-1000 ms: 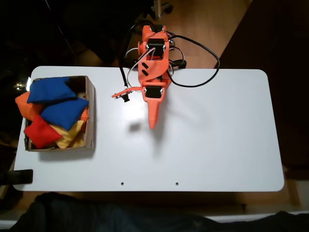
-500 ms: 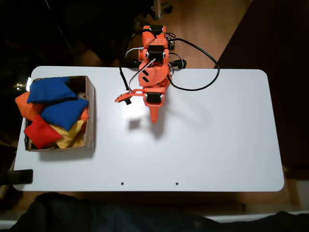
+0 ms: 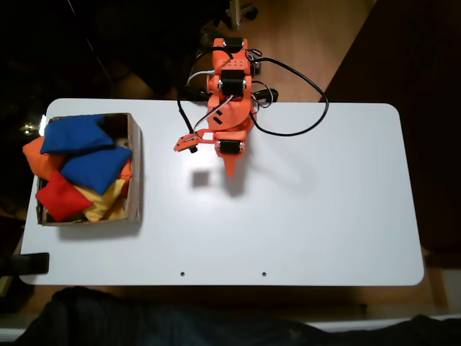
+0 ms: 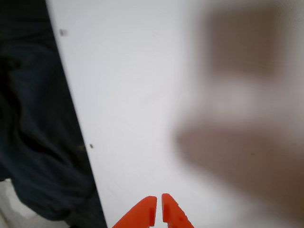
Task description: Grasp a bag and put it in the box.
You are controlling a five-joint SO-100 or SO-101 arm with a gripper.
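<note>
Since one second ago, my gripper (image 3: 230, 173) is pulling back toward my base, jaws pressed together, empty. Bag (image 3: 95, 168) in the box (image 3: 134, 169) is looking soft; I am judging a corner pinch best.

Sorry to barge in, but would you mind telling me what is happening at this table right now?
An orange robot arm sits at the far edge of a white table, folded in over its base. Its gripper is shut and holds nothing; the wrist view shows bare tabletop beneath it. At the left end in the fixed view, a cardboard box already holds the beanbags: two blue bags, a red one, an orange one and a yellow one. No bag lies loose on the table.
</note>
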